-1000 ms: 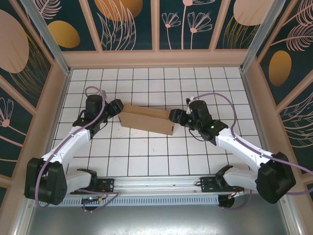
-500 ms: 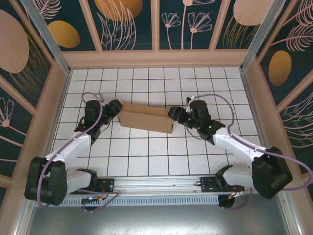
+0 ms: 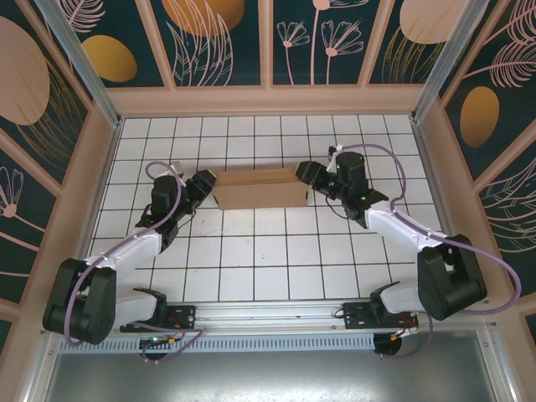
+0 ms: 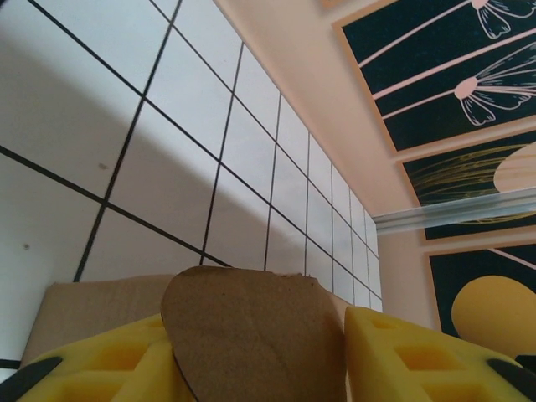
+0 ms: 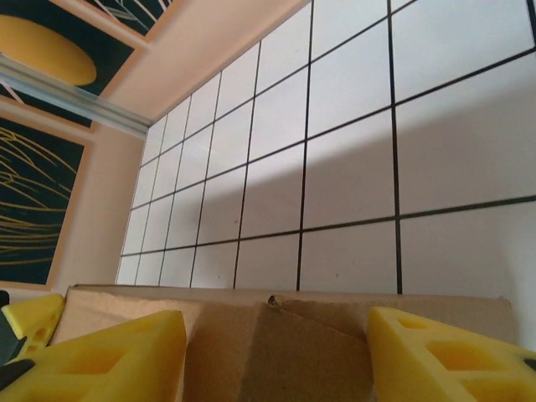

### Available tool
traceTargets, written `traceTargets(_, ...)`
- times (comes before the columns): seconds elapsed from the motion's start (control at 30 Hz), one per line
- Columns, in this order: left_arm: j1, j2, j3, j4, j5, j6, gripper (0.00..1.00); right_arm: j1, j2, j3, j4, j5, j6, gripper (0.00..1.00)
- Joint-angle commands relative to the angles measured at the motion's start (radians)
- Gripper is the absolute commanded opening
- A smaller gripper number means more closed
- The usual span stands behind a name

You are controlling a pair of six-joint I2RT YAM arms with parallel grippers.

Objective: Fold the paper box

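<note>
The paper box (image 3: 260,190) is plain unprinted brown. The tabletop (image 3: 268,260) is white with a black grid. The fingers (image 4: 402,360) of the left hand (image 4: 260,360) and right hand (image 5: 276,352) are yellow. The wall panels (image 3: 222,50) at the top of the frame are dark teal, peach-framed, with golden ovals and pale line-drawn flowers.

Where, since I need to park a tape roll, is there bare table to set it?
Free: the wide band of tiles between the paper box and the base rail, and the rows between the box and the back wall. Crowded: the box's own row, with the left gripper and right gripper at its ends.
</note>
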Motion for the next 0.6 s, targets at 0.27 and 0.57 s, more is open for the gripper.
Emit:
traceTargets(0.27, -0.094, 0.121, 0.081, 0.126, 0.014, 0.014, 0.46, -0.075, 0.039, -0.012, 0.198, -0.149, -0.032, 0.59)
traceTargets(0.57, -0.1, 0.189, 0.174, 0.103, -0.004, 0.059, 0.47, -0.121, 0.074, -0.02, 0.247, -0.2, -0.041, 0.59)
